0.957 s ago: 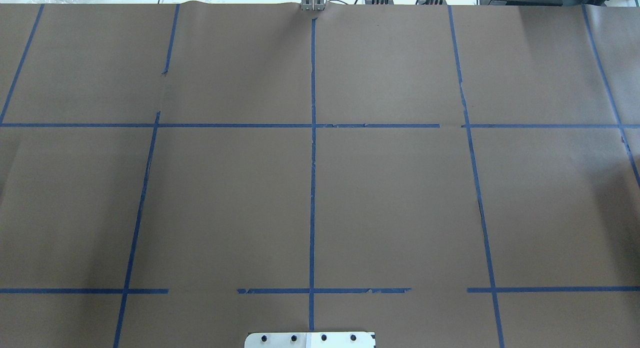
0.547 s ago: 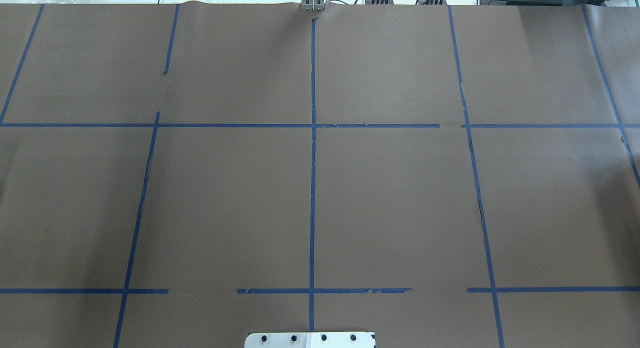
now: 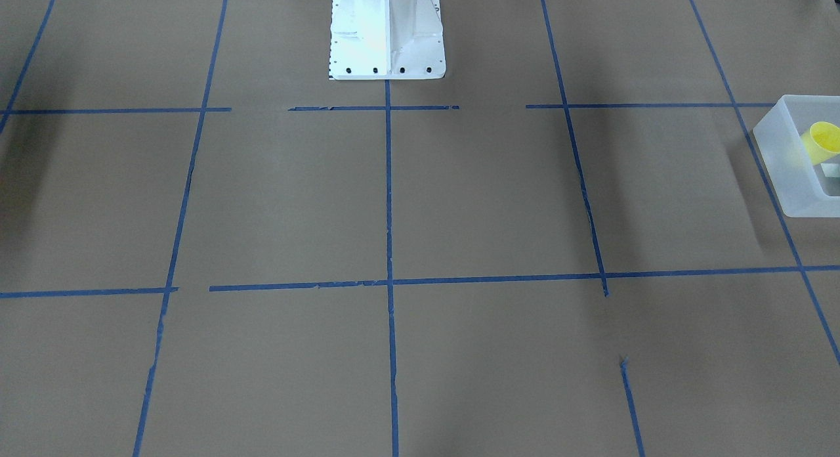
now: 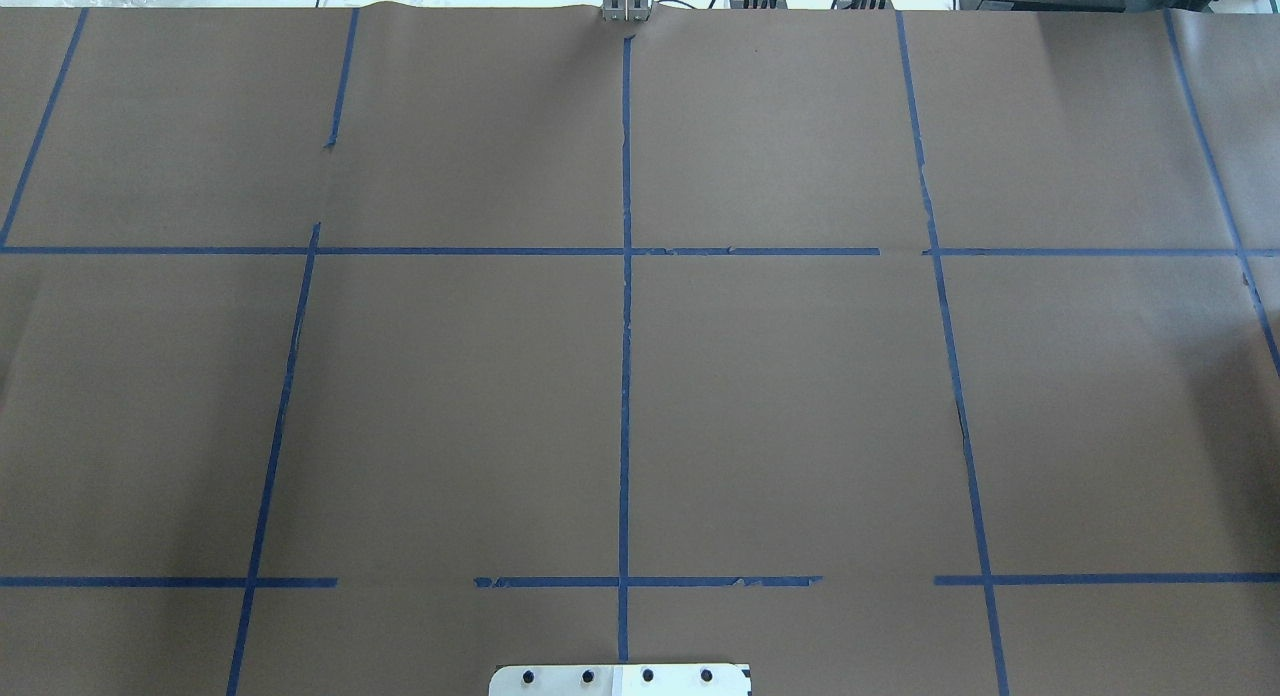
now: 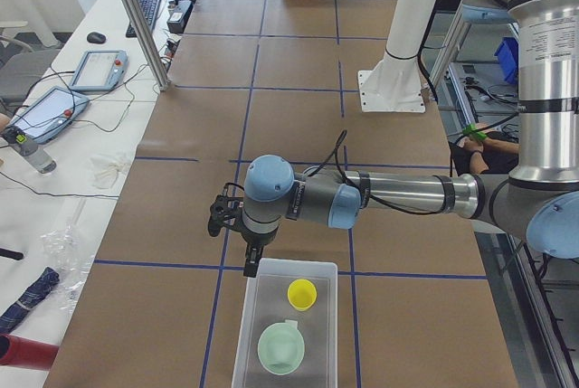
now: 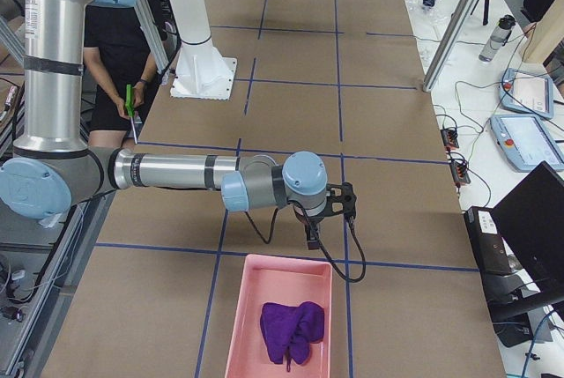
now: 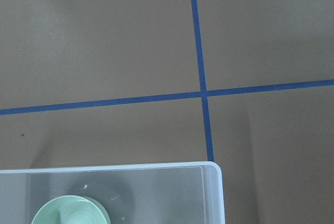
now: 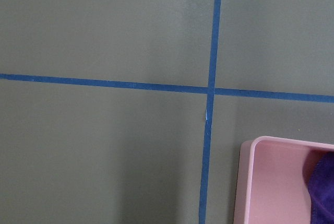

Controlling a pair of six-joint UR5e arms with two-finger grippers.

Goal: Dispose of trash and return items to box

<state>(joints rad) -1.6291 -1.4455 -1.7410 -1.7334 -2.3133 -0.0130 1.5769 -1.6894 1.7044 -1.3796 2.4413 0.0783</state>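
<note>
The translucent box (image 5: 246, 329) stands at the table's end on my left side. The yellow cup (image 5: 302, 294) and the mint-green bowl (image 5: 281, 349) sit inside it. The front-facing view shows the box (image 3: 784, 174) with the cup (image 3: 823, 142) at its right edge. The left wrist view shows the box's corner (image 7: 216, 182) and part of the bowl (image 7: 70, 211). My left gripper (image 5: 251, 269) hangs just over the box's near rim; I cannot tell whether it is open or shut. My right gripper (image 6: 312, 241) hangs near the pink tray; I cannot tell its state either.
A pink tray (image 6: 236, 325) with a purple cloth (image 6: 293, 329) stands at the table's right end; its corner shows in the right wrist view (image 8: 250, 182). The white robot pedestal (image 3: 387, 37) stands mid-table. Blue tape lines cross the brown table cover (image 4: 450, 396).
</note>
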